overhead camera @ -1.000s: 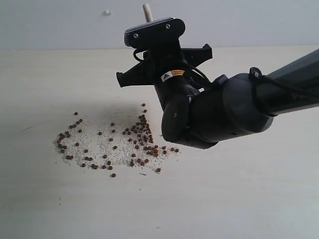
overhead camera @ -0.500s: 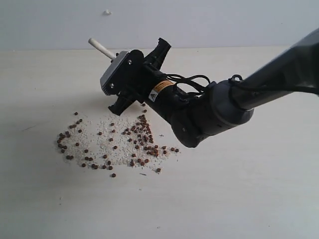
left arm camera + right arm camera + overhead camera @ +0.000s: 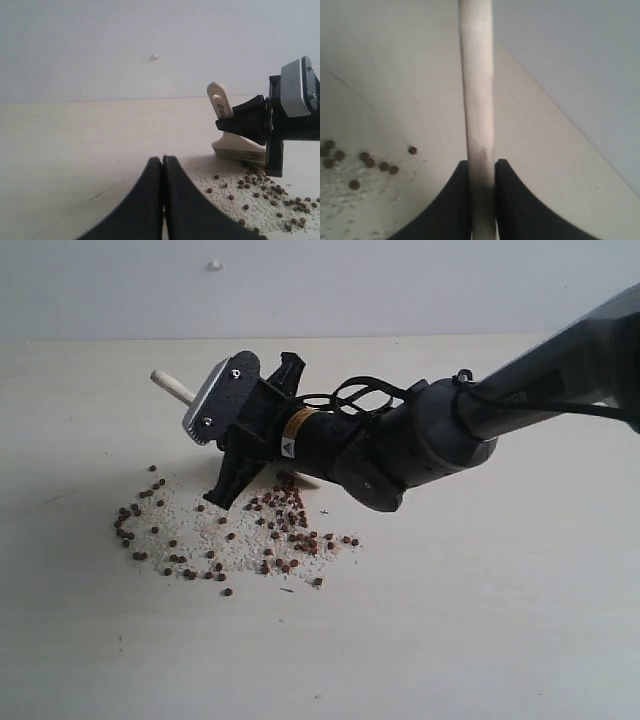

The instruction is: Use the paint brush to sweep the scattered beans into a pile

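Note:
The beans (image 3: 285, 512) lie scattered over a patch of whitish grains (image 3: 190, 530) on the table, thickest at the patch's right side, in no clear pile. My right gripper (image 3: 236, 426) reaches across above the patch's far edge, shut on the paint brush; its pale handle end (image 3: 168, 386) sticks out to the left. The right wrist view shows the handle (image 3: 476, 75) clamped between the jaws (image 3: 482, 164), with beans (image 3: 367, 161) beside it. The left wrist view shows the brush (image 3: 235, 142) with its handle hole, head down by the beans (image 3: 260, 192). My left gripper (image 3: 162, 160) is shut and empty.
The pale table (image 3: 480, 640) ends at a grey wall (image 3: 450, 280) behind. A small white speck (image 3: 215, 264) sits on the wall. The right arm's dark forearm (image 3: 520, 400) stretches in from the right edge over the table.
The right gripper has tipped over and dropped: the brush handle swung from pointing up to pointing left, and the brush head came down at the far edge of the beans.

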Tool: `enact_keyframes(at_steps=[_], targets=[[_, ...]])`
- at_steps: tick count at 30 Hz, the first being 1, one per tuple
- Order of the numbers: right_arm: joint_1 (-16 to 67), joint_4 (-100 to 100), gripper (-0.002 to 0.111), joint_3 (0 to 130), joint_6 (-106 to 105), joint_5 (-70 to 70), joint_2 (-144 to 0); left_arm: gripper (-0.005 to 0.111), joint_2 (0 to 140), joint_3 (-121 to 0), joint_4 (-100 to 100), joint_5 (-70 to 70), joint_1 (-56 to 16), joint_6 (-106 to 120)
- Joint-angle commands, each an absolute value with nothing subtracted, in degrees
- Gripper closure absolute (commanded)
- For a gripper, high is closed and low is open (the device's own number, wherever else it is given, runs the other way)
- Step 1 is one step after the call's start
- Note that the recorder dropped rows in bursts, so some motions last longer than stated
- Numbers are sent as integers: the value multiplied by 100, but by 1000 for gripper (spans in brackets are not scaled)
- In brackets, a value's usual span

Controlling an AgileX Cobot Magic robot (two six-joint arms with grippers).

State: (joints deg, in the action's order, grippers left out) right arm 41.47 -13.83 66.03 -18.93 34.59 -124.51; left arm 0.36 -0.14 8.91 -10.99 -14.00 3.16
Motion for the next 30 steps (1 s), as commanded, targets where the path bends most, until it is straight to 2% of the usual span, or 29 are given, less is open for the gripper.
enact_keyframes(at_steps=[1,8,12,14,15,16,17,19,25,30], targets=[[4425,-1643,108,6601,-1340,2719,-12104,105,0,0,914,-1074,-1432,299],[4467,-692,108,6601,-1869,2511,-11536,105,0,0,914,-1074,-1432,299],[4467,1243,108,6571,-3581,2187,-11203,105,0,0,914,-1074,-1432,299],[4540,3690,108,6292,-5874,2833,-10962,105,0,0,914,-1074,-1432,299],[4732,5235,108,5991,-7287,4014,-10878,105,0,0,914,-1074,-1432,299],[4842,5873,108,5872,-7717,4680,-10878,105,0,0,914,-1074,-1432,299],[5105,6560,108,5561,-7932,6177,-10890,105,0,0,914,-1074,-1432,299],[5361,7022,108,5120,-7374,6896,-10890,105,0,0,914,-1074,-1432,299],[5922,7939,108,4709,-6272,6526,-10890,105,0,0,914,-1074,-1432,299],[6260,7895,108,4782,-5348,6040,-11007,105,0,0,914,-1074,-1432,299]])
